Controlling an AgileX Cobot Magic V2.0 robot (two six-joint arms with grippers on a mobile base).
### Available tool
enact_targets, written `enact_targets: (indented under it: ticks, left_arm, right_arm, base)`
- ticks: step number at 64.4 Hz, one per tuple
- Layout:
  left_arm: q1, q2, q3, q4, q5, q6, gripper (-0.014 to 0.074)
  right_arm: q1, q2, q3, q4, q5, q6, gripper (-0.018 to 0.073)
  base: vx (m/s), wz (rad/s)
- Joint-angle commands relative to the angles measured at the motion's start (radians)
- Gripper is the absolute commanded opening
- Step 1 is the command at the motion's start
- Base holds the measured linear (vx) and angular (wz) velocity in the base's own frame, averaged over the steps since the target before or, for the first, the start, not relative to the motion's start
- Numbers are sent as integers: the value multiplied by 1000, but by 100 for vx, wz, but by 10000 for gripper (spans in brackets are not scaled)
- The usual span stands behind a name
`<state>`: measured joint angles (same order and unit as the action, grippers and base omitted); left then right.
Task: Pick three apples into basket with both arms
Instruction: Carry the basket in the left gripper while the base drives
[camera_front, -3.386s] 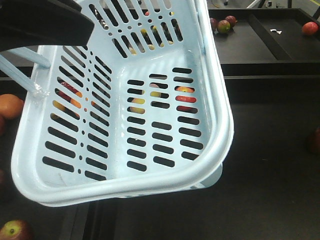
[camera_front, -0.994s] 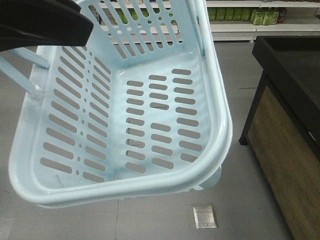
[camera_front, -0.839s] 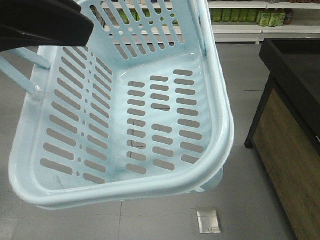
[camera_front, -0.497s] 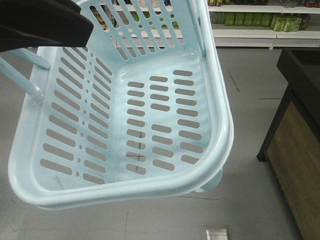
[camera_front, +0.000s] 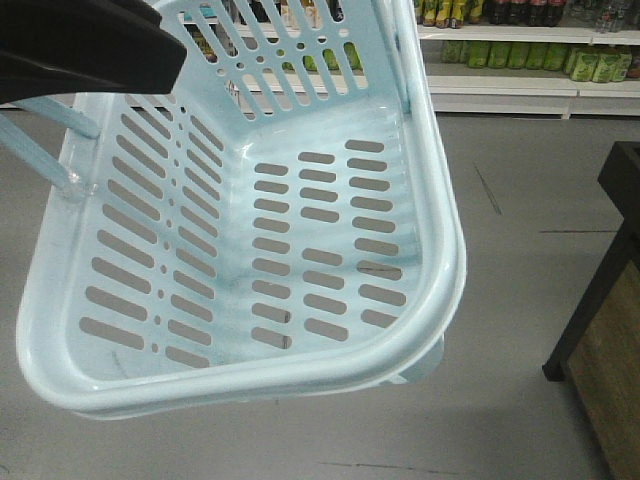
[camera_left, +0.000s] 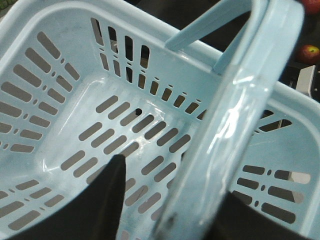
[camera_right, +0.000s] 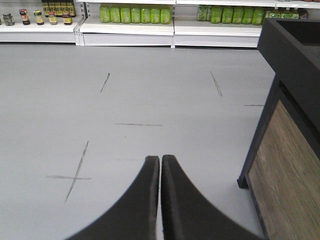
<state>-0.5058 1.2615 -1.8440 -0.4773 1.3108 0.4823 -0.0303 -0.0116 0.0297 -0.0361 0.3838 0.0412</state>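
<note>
We see the basket (camera_front: 440, 250) hanging in the air above a grey floor (camera_front: 520, 350), tilted, its slotted bottom and walls bare inside; a black arm (camera_front: 80, 40) crosses its upper left corner; beyond it stand shelves (camera_front: 500, 85) with bottles, and at the right edge a dark bench (camera_front: 615, 300) with a wooden side panel; the basket is well apart from that bench

From the left wrist view, the pale blue handle (camera_left: 240, 115) runs steeply through the frame and down into the left hand (camera_left: 170, 205); one black finger (camera_left: 112, 195) lies just beside the handle on its left and a dark shape sits on its right, so we read the left hand as clenched on the basket's handle; past the far rim, at the top right, a red apple (camera_left: 310, 52) with a yellowish patch rests on a dark surface, outside the basket

The right hand (camera_right: 160, 167) hangs over the floor with its two fingers pressed together and nothing between them; ahead of it are green bottles (camera_right: 135, 14) on a low shelf
</note>
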Motion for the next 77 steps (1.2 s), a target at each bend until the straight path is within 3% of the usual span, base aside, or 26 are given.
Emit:
enact_targets:
  ticks: [1, 42, 65, 77]
  left_arm:
    - [-4, -21, -28, -43, -59, -6, -8]
    - [-4, -21, -28, -44, -59, -6, -6]
    - [-4, -10, -28, -45, -71, -6, -6]
    - [-3, -42, -28, 16, -64, -6, -6]
  right_arm:
    - [1, 4, 2, -9, -75, -4, -4]
    - [1, 4, 2, -9, -76, -4, -4]
    - [8, 13, 2, -6, -84, -4, -4]
    - [9, 12, 2, -7, -76, -4, -4]
  base:
    - [45, 3]
    - [46, -15]
    - [38, -94]
    - [25, -119]
